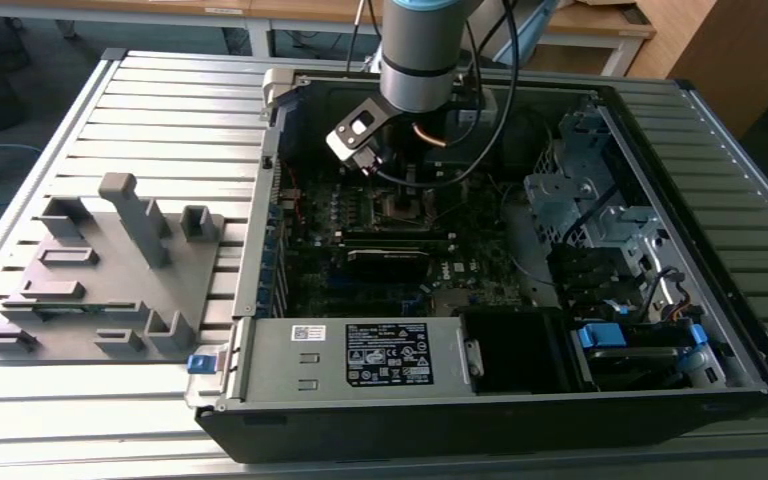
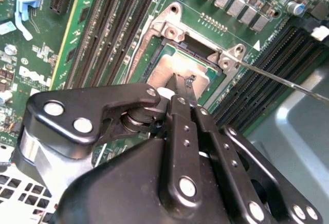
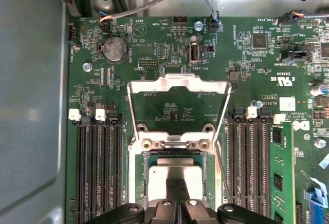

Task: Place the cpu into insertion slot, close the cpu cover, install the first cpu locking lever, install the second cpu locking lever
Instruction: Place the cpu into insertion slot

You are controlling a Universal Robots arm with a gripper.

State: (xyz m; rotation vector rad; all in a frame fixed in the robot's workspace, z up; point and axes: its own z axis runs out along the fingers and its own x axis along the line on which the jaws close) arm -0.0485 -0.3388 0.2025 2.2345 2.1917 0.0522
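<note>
The cpu, a flat square with a dull silver top, lies in the insertion slot on the green motherboard. It also appears in the second wrist view as the cpu. The cpu cover, a silver frame with a cut-out middle, stands tilted open beyond the slot. My gripper is shut, its tips together right over the middle of the chip; whether they touch it I cannot tell. Seen from the side, the gripper hides part of the chip. A thin locking lever sticks out unlatched beside the socket. In the exterior view the gripper reaches down into the open case.
Long black memory slots flank the socket on both sides, one with a green stick. Cables run along the board's far edge. Outside the case, a grey fixture plate lies on the slatted table at the exterior view's left.
</note>
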